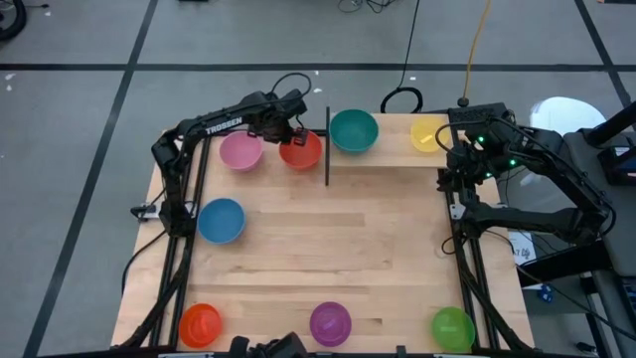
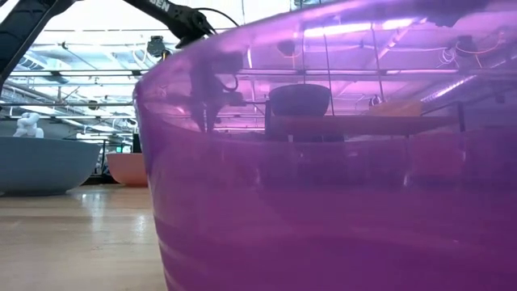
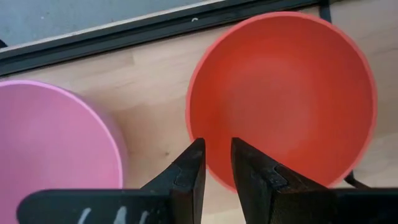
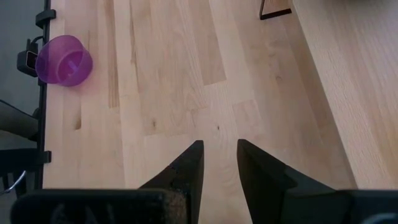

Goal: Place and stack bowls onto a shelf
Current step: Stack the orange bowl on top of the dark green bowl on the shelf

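Observation:
In the high view my left gripper (image 1: pixel 289 132) is over the red bowl (image 1: pixel 300 150) by the table's far edge, with the pink bowl (image 1: pixel 240 151) just to the left. The left wrist view shows its fingers nearly together above the red bowl's (image 3: pixel 286 93) rim. The shelf (image 1: pixel 397 154) stands at the far right, its black post (image 1: pixel 327 144) beside the red bowl. The teal bowl (image 1: pixel 354 130) and yellow bowl (image 1: pixel 429 132) sit on it. My right gripper (image 4: pixel 220 146) waits at the right edge, narrowly open over bare wood. My left gripper is above the red bowl's rim (image 3: pixel 198 127), on the side facing the pink bowl (image 3: pixel 56 149). One finger is over the inside of the bowl and the other is over or just outside the rim, coming from above. I cannot tell whether the bowl is clear of the table.
The blue bowl (image 1: pixel 221 220) rests on the table's left side. Orange (image 1: pixel 200 324), purple (image 1: pixel 330 323) and green (image 1: pixel 452 328) bowls line the near edge. The purple bowl (image 2: pixel 323 178) fills most of the low view. Bare wood lies across the table's middle (image 1: pixel 338 239).

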